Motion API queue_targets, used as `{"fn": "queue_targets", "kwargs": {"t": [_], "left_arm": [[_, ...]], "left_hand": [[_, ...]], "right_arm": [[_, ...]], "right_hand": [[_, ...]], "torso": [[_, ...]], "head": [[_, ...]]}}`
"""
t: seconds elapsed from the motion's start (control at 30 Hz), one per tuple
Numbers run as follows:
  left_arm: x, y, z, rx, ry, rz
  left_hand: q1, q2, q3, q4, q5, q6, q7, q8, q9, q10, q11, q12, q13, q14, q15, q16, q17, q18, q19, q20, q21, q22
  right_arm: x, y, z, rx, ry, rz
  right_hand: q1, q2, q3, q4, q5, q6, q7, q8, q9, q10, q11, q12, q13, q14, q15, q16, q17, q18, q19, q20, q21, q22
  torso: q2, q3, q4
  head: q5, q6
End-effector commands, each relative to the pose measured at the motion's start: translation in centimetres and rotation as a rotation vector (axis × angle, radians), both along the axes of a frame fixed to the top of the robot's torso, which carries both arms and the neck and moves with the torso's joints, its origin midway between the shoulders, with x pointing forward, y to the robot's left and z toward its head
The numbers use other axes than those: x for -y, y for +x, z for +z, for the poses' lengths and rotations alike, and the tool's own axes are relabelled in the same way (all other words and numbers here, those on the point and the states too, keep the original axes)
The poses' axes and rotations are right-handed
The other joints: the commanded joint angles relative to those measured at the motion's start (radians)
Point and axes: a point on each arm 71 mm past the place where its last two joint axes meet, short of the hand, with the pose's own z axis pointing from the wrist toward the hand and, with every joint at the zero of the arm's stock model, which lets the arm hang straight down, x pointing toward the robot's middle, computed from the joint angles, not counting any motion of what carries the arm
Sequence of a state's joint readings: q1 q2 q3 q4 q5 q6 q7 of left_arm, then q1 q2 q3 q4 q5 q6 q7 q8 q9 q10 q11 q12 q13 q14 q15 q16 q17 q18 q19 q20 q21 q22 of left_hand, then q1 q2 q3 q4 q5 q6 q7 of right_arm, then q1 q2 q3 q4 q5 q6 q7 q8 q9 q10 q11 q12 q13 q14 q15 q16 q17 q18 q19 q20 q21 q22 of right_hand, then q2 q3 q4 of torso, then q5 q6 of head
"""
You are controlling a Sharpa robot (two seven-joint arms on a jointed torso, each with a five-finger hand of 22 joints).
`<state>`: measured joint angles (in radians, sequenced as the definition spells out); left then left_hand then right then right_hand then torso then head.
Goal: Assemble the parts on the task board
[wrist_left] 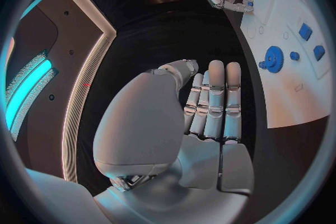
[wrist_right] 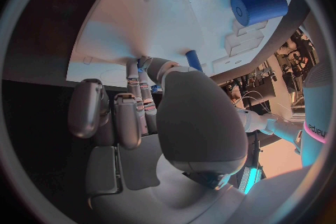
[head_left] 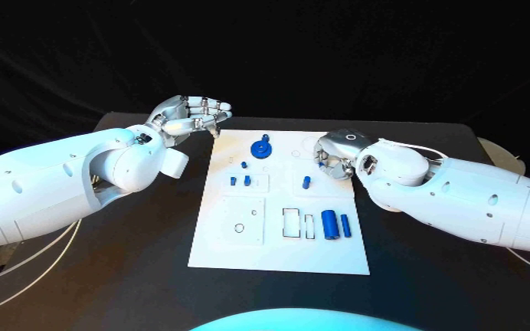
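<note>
Right now the white task board (head_left: 279, 231) is lying in the middle of the black table (head_left: 132, 285), and everything else is sitting relative to it. A blue gear-shaped part (head_left: 262, 148) is standing near the board's far edge, with small blue pegs (head_left: 240, 181) just nearer the robot than it and another short peg (head_left: 307, 181) toward the board's right side. Closer to the near edge, a thick blue cylinder (head_left: 330, 226) and a thinner blue one (head_left: 345, 226) are lying side by side, just beside a rectangular cut-out (head_left: 292, 222).

The left hand (head_left: 194, 117) is hovering off the board's far left corner, apart from the board; in the left wrist view its fingers (wrist_left: 213, 102) are lying straight and pressed together, holding nothing.

The right hand (head_left: 335, 155) is bending down over the board's right edge. In the right wrist view its fingertips (wrist_right: 140, 64) are reaching down to the white surface, next to a small blue peg (wrist_right: 194, 60) standing beside the thumb. Whether they are pinching anything I cannot tell.
</note>
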<state>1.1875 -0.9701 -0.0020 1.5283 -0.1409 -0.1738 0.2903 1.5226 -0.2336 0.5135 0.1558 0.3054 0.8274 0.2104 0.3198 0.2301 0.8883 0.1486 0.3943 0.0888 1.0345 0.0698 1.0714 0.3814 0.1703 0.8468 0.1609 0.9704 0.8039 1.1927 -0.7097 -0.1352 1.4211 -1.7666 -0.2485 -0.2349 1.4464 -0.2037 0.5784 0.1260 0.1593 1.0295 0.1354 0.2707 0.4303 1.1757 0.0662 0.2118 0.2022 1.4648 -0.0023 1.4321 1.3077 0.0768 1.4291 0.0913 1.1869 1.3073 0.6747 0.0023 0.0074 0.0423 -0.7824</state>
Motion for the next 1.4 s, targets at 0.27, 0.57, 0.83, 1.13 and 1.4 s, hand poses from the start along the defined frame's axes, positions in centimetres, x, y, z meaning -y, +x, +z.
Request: {"fn": "queue_targets", "kwargs": {"t": [0.27,0.57,0.83,1.13,1.4], "left_arm": [[0.2,0.0,0.1,-0.006,-0.006,-0.009],[0.1,0.0,0.0,-0.007,-0.003,-0.006],[0.0,0.1,0.0,-0.008,-0.002,-0.003],[-0.1,0.1,0.0,-0.010,-0.001,-0.003],[0.2,0.2,-0.1,-0.008,-0.002,-0.005]], "left_hand": [[0.002,-0.010,0.006,-0.006,0.001,-0.015,0.010,-0.003,-0.003,-0.011,0.007,0.004,-0.003,-0.009,0.001,-0.009,-0.006,0.014,-0.010,0.000,-0.003,0.001],[0.000,-0.010,0.008,-0.009,0.001,-0.018,0.012,-0.004,-0.004,-0.015,0.008,0.004,-0.004,-0.011,0.002,-0.013,-0.008,0.014,-0.012,0.001,-0.003,0.001],[-0.002,-0.010,0.009,-0.011,0.001,-0.020,0.013,-0.004,-0.004,-0.018,0.009,0.005,-0.005,-0.012,0.003,-0.015,-0.010,0.013,-0.013,0.002,-0.004,0.001],[-0.003,-0.010,0.010,-0.012,0.001,-0.023,0.014,-0.005,-0.005,-0.020,0.010,0.005,-0.006,-0.013,0.004,-0.017,-0.012,0.013,-0.014,0.003,-0.004,0.001],[-0.004,-0.010,0.010,-0.012,0.001,-0.024,0.014,-0.005,-0.005,-0.022,0.011,0.005,-0.006,-0.013,0.004,-0.018,-0.013,0.013,-0.014,0.003,-0.004,0.001]], "right_arm": [[-0.4,-1.0,-0.2,0.043,-0.003,0.007],[-0.2,-1.2,0.6,0.100,0.058,0.003],[0.2,-1.7,1.7,0.130,0.103,0.003],[0.2,-3.6,3.8,0.129,0.169,0.025],[-3.1,-6.0,4.8,0.110,0.250,0.126]], "right_hand": [[-0.011,0.008,0.001,-0.011,0.017,0.006,0.000,0.003,0.002,0.009,0.000,-0.010,-0.002,0.054,-0.008,0.005,0.017,-0.012,0.018,0.001,0.033,0.153],[-0.017,0.007,0.003,-0.014,0.021,0.007,0.000,0.002,0.002,0.011,0.001,-0.014,-0.003,0.054,-0.007,0.004,0.015,-0.023,0.040,0.001,0.094,0.174],[-0.024,0.005,0.004,-0.016,0.022,0.010,-0.001,0.003,0.003,0.017,0.000,-0.017,-0.004,0.055,-0.008,0.005,0.016,-0.025,0.044,0.001,0.108,0.180],[-0.027,0.005,0.005,-0.016,0.022,0.012,-0.002,0.003,0.004,0.019,-0.001,-0.017,-0.004,0.055,-0.008,0.005,0.016,-0.026,0.046,0.001,0.115,0.182],[-0.028,0.005,0.005,-0.017,0.022,0.013,-0.002,0.003,0.004,0.020,-0.001,-0.018,-0.004,0.055,-0.008,0.006,0.017,-0.028,0.049,0.001,0.123,0.185]], "torso": [[0.000,0.0001,-0.0004],[0.000,-0.0001,-0.0004],[0.000,-0.0006,-0.0006],[-0.001,-0.0005,-0.0030],[-0.003,-0.0003,0.0001]], "head": [[0.000,0.003],[0.001,0.005],[0.001,0.003],[0.009,0.008],[0.030,0.009]]}}
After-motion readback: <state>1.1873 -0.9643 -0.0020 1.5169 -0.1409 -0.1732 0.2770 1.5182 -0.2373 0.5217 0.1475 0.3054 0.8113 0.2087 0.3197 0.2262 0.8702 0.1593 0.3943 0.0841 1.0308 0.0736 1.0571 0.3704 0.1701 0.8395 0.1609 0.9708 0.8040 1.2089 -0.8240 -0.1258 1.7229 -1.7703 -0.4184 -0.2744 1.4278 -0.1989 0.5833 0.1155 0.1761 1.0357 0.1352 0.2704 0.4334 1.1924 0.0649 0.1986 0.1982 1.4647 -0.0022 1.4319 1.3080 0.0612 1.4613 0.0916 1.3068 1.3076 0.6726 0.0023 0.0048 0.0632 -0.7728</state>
